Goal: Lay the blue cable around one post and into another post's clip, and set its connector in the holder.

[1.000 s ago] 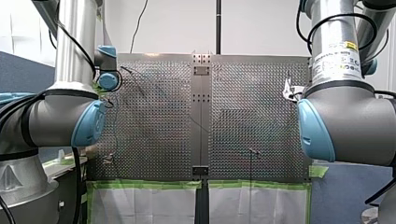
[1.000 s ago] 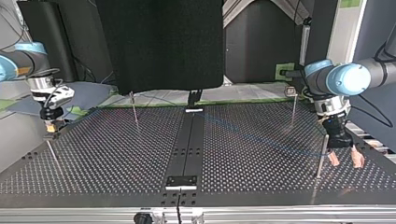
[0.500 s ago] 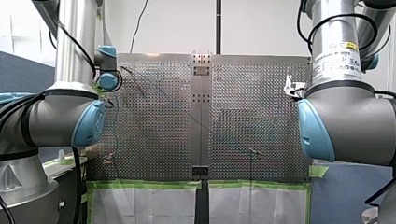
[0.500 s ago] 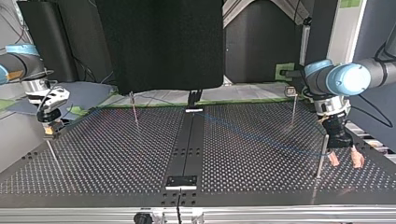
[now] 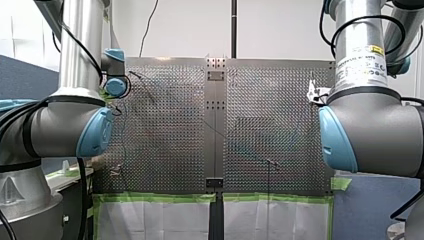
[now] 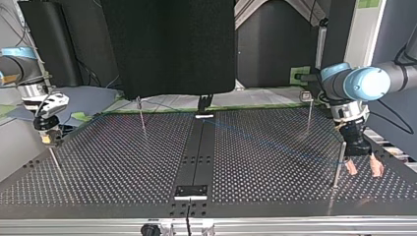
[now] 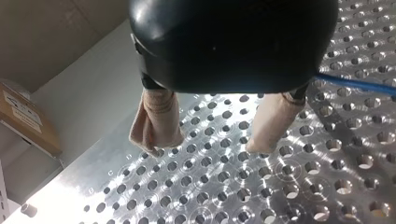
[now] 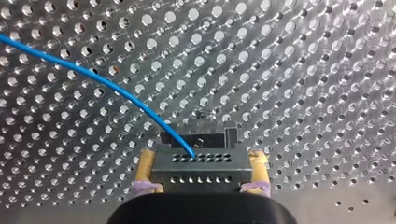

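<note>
On the perforated table (image 6: pixel 123 167) stand four thin posts (image 6: pixel 142 117) — two by the edge nearest the arms, two near its side edges — plus one blue cable (image 8: pixel 107 82), one black connector (image 8: pixel 201 168) and two grippers, my left gripper (image 7: pixel 210 144) and my right gripper (image 8: pixel 201 156).

The perforated surface (image 8: pixel 303 70) is shiny bare metal; the connector (image 8: pixel 201 169) between the fingers (image 8: pixel 146 168) looks matt, dark plastic.

gleaming silver-grey with light-blue joint caps (image 5: pixel 94 132)
trailing black cables (image 5: pixel 80 200); wearing beige pads (image 7: pixel 156 119) on my left gripper (image 7: pixel 207 145)
</note>
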You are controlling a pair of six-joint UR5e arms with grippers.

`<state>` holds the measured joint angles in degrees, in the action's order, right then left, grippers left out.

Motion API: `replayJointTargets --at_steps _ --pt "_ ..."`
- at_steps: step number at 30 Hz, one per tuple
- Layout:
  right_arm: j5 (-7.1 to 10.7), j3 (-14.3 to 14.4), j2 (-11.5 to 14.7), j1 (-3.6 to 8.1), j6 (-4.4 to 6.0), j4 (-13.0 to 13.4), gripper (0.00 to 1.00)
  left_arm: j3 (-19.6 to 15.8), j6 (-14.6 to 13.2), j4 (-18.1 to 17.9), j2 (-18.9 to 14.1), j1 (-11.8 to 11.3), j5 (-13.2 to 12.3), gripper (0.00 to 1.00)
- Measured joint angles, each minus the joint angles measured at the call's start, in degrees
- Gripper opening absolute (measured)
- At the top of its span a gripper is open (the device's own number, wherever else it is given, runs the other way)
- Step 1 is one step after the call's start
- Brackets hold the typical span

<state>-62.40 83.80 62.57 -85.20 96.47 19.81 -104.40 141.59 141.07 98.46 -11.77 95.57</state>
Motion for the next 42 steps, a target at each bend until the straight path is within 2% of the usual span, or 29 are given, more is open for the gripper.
replayJointTargets --at_steps 10,20,38,42 --pt "0.84 -0.49 -0.57 0.19 0.06 0.16 0.0 -0.01 0.0 0.0 0.0 0.0 -0.11 1.0" --pt "1.37 -2.11 -2.16 -0.16 -0.62 -0.71 0.0 -0.01 0.0 0.0 0.01 0.01 -0.17 1.0" --pt "2.09 -3.24 -2.32 0.04 -0.82 -0.65 0.0 0.0 0.0 0.0 0.01 0.01 -0.18 1.0" --pt "2.09 -3.23 -2.36 0.16 -1.22 -0.58 0.0 0.0 0.0 0.0 0.0 0.01 -0.18 1.0"
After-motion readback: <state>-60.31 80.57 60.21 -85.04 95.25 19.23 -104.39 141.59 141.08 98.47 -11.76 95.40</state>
